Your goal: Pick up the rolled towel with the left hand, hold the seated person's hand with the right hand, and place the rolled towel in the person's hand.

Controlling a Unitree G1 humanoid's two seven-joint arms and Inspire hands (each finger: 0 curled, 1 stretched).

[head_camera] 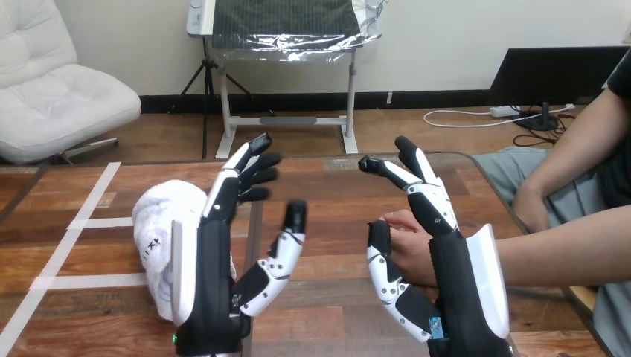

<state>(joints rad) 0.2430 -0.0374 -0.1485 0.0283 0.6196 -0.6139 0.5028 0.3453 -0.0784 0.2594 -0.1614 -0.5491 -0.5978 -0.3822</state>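
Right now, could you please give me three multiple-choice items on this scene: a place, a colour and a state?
1. Where is the rolled towel? A in a basket; B on the table, left of the left hand; C on a plate.
2. Its colour? A blue; B white; C green.
3. The left hand is: A open; B shut on the towel; C flat on the table.
Answers: B, it lies on the wood; B, its cloth is white; A, its fingers are partly bent and hold nothing.
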